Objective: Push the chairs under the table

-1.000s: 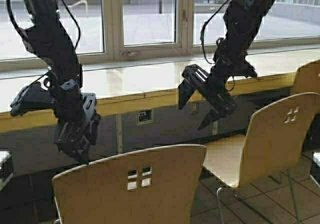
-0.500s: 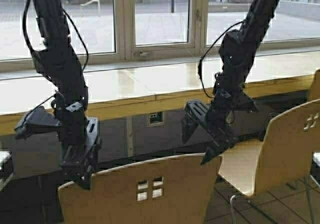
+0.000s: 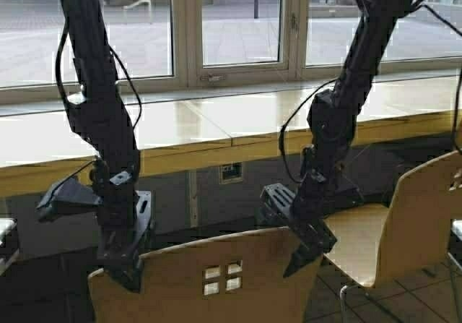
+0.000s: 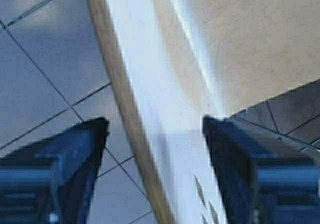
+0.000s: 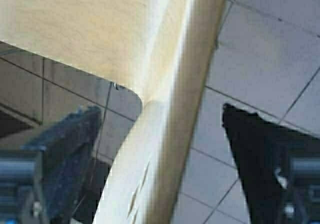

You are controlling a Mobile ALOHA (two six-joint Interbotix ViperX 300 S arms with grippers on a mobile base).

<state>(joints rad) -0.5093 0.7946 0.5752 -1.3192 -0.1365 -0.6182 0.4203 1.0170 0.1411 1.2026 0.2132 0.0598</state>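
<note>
Straddling the top edge of the near chair are both tools — the left tool at the backrest's left upper corner, the right tool at its right upper corner. Each wrist view shows the tool's two fingers spread wide apart with the tan plywood backrest passing between them: the left tool has the rim between a finger on the tile side and one on the seat side, and the right tool stands the same way, open around the curved edge. The near chair sits just in front of the counter, a long pale yellow top below the windows. A second chair stands to the right, its seat turned toward the counter, apart from the first.
</note>
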